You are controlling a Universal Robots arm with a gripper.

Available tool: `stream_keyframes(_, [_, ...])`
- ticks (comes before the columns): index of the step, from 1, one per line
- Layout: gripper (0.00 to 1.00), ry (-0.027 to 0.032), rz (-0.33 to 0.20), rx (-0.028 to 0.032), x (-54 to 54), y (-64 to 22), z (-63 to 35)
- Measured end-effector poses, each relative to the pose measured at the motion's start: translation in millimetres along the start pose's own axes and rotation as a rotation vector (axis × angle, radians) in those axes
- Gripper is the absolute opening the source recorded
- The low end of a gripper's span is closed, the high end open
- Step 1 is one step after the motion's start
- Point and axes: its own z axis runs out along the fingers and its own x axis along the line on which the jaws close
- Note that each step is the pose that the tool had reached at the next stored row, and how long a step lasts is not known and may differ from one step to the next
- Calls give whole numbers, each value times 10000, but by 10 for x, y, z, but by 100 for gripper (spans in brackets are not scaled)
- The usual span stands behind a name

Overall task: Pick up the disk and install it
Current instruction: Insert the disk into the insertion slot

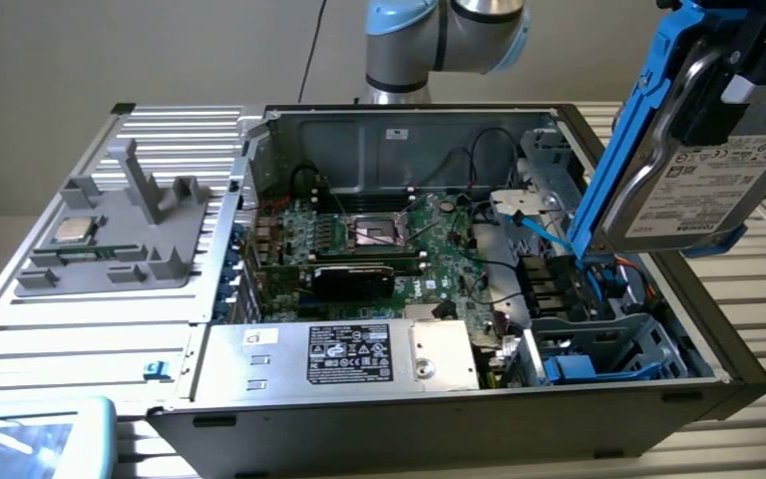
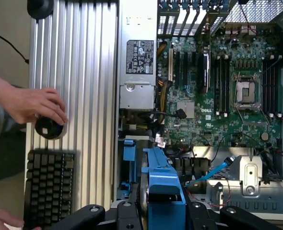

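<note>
The disk [image 1: 702, 185], a silver hard drive with a white label in a bright blue bracket, hangs tilted in the air above the open computer case's [image 1: 397, 394] side on the exterior view's right. My gripper [image 1: 740, 62] is shut on the disk's upper end. In the wrist view the blue bracket [image 2: 163, 184] sits edge-on between my dark fingers [image 2: 127, 213], with the case's drive area below it.
Inside the case lie the motherboard [image 1: 383, 235], a silver power supply with a black label [image 1: 350, 354] and a blue drive bay [image 1: 596, 354]. A grey fixture [image 1: 111, 235] holds a processor chip [image 1: 73, 231]. A person's hand [image 2: 33, 103] rests on a black knob [image 2: 49, 128] near a keyboard [image 2: 48, 184].
</note>
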Motion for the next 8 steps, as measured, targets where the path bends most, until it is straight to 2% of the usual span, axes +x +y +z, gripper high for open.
stream_keyframes(8, [37, -2, 0, 0, 0, 0, 0])
